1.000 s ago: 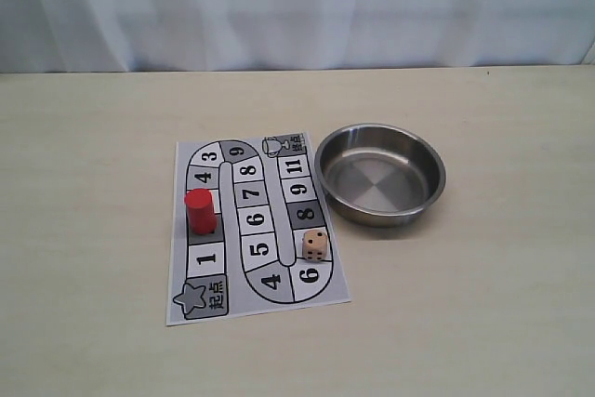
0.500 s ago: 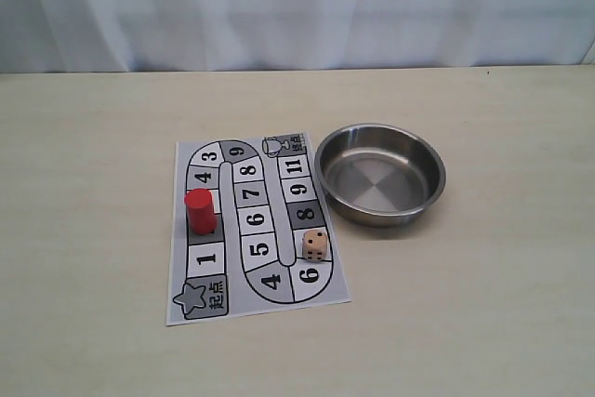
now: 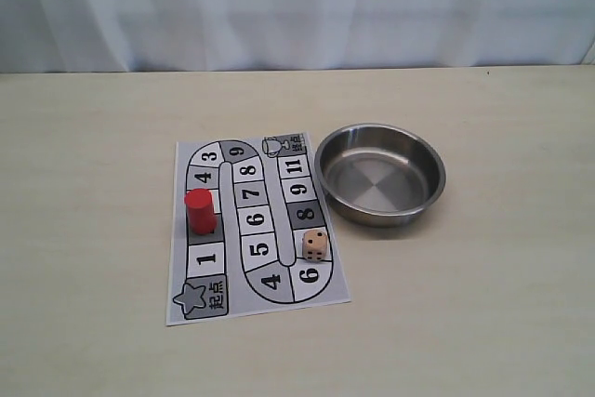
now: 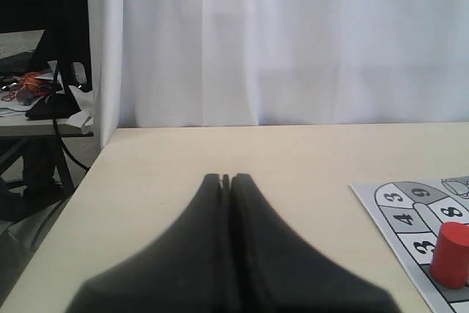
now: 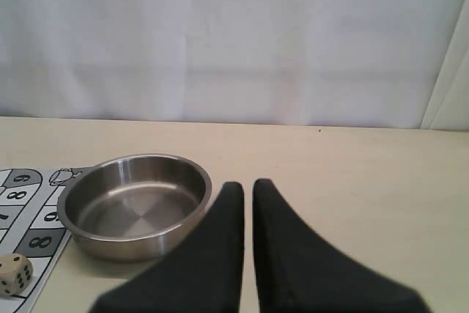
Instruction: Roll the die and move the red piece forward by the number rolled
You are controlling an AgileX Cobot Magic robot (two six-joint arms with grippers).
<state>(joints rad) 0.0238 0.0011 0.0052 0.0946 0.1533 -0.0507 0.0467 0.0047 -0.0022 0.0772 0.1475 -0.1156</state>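
The red piece (image 3: 200, 211) stands upright on the paper game board (image 3: 178, 230), on the square just past the one marked 1. It also shows at the edge of the left wrist view as the red piece (image 4: 450, 254). The beige die (image 3: 315, 245) lies on the board between the squares marked 8 and 6, and the right wrist view catches the die (image 5: 15, 274) too. My left gripper (image 4: 226, 178) is shut and empty, over bare table off the board's side. My right gripper (image 5: 248, 185) is shut with a thin slit, well away from the bowl. Neither gripper appears in the exterior view.
An empty steel bowl (image 3: 321, 174) sits just right of the board, and its wall (image 5: 135, 243) is well away from my right fingers. A white curtain hangs behind the table. The table's left edge (image 4: 80, 181) drops off beside a cluttered desk.
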